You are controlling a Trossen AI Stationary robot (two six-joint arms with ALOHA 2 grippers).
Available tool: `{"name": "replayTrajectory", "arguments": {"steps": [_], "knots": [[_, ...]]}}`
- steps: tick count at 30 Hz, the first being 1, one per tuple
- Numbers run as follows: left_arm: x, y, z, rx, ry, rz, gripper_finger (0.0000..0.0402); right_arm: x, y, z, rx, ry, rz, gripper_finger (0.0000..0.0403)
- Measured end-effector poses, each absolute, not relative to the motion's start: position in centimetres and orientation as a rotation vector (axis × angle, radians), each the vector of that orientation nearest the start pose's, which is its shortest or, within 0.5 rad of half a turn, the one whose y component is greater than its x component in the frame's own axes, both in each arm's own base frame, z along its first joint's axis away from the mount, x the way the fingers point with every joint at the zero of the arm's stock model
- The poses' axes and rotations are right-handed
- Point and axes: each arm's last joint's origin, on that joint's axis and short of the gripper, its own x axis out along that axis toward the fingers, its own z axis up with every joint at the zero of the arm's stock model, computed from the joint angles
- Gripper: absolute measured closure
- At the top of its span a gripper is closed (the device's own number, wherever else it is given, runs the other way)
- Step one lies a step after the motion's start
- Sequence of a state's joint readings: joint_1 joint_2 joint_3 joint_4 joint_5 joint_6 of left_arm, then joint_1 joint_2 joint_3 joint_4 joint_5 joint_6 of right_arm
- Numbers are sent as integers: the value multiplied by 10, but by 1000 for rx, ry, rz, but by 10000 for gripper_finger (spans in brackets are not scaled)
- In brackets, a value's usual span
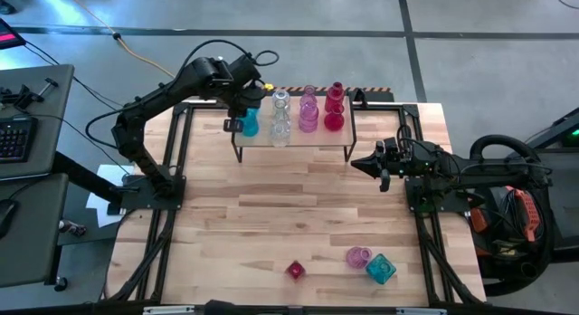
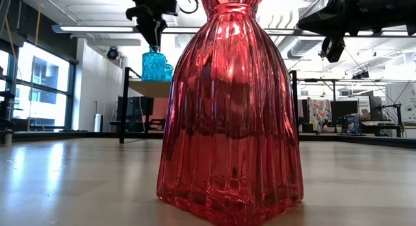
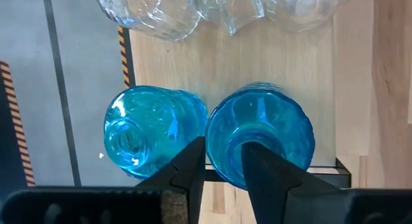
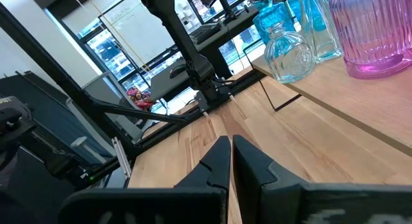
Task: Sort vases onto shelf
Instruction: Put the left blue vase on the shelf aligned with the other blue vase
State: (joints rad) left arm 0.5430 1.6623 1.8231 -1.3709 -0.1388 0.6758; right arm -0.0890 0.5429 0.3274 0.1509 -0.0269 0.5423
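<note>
Teal vase [image 1: 250,125] at shelf [image 1: 294,145] edge

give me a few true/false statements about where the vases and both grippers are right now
1. The left gripper is over the shelf's blue end. True.
2. Three vases lie off the shelf on the table. True: a red vase, a pink vase and a teal vase.
3. The right gripper holds a pink vase. False: it is shut and empty, beside the shelf.
4. Two blue vases stand side by side under the left gripper. True.
5. The shelf holds only red vases. False: it carries blue, clear, pink and red ones.
</note>
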Motion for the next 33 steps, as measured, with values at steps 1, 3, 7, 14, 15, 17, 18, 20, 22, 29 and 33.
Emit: {"name": "replayTrajectory", "arguments": {"steps": [1,3,7,14,15,17,18,20,22,29,33], "knots": [[264,164,375,330,1337,163,308,142,-12,240,546,46,-78,402],[265,165,375,335,1333,167,307,142,-12,240,545,46,-78,402],[265,165,375,345,1335,179,307,142,-12,240,546,46,-78,402],[265,168,375,352,1332,201,307,142,-12,240,546,46,-78,402],[265,169,375,350,1332,203,307,142,-12,240,545,46,-78,402],[264,170,375,345,1333,207,307,142,-12,240,545,46,-78,402],[264,170,375,342,1332,210,307,142,-12,240,545,46,-78,402],[264,170,375,343,1333,214,307,142,-12,240,546,46,-78,402],[264,170,375,339,1330,218,307,142,-12,240,546,46,-78,402],[264,170,375,342,1327,217,288,142,-12,240,546,46,-78,402],[264,170,376,342,1326,218,271,142,-12,240,546,46,-78,402]]}}
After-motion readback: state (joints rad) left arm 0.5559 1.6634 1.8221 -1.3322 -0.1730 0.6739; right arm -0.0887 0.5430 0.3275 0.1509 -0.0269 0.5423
